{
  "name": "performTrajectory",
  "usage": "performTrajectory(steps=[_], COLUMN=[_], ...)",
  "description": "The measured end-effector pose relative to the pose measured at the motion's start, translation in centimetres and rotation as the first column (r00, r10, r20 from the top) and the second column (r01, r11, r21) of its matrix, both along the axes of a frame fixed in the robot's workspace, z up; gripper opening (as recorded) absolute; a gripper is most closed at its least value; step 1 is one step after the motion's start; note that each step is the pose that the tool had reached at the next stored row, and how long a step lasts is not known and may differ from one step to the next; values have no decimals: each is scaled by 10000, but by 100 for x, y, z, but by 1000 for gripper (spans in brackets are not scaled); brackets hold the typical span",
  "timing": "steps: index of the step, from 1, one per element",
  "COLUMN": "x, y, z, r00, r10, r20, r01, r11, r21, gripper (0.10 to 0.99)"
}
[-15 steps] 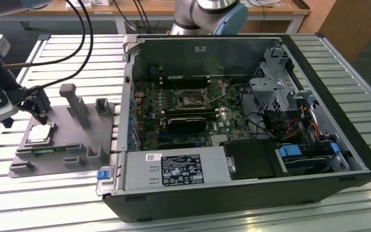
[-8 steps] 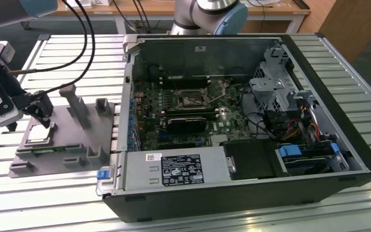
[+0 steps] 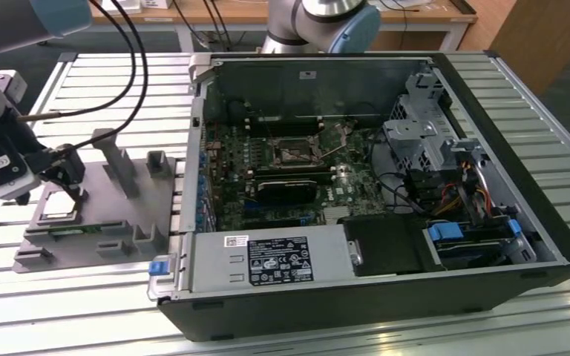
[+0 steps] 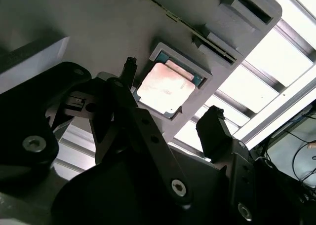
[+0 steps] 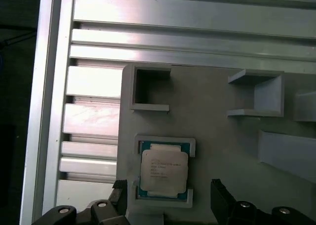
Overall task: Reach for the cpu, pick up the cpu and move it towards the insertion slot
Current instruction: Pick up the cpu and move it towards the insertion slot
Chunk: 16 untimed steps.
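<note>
Slats of pale ribbed aluminium are making up the table (image 3: 107, 81), and beyond its far edge a light wooden desk (image 3: 265, 10) and a grey robot joint with a blue cap (image 3: 325, 18) are standing in the room. On the exterior view's left a flat grey plastic fixture plate (image 3: 116, 226) with raised blocks is lying on the slats. On the exterior view's right a black open computer case (image 3: 542, 245) is lying on its side, baring a green motherboard (image 3: 349, 185). The small flat square cpu (image 5: 164, 169) with its silvery top is sitting in a shallow framed nest on the plate. The black two-fingered gripper (image 5: 169, 190) is hovering over it with its fingers spread wide, one on each side of the nest and neither touching the chip, as both wrist views are showing. The insertion slot (image 3: 293, 153), a small square socket with a dark centre and shiny frame, is sitting well apart from the chip, inside the case. Black cables (image 3: 131, 59) are arching over the table.
</note>
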<state>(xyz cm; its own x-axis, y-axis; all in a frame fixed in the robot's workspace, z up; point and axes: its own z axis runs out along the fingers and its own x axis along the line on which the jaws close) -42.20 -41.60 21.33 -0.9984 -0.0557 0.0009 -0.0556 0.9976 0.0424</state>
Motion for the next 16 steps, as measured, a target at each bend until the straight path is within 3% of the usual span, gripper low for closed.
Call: performTrajectory(steps=[16], x=[-16], y=[60], z=[-160], r00=[10000], r10=[10], r20=[0], r01=[-10], r11=[10000], r21=[9], gripper=[765])
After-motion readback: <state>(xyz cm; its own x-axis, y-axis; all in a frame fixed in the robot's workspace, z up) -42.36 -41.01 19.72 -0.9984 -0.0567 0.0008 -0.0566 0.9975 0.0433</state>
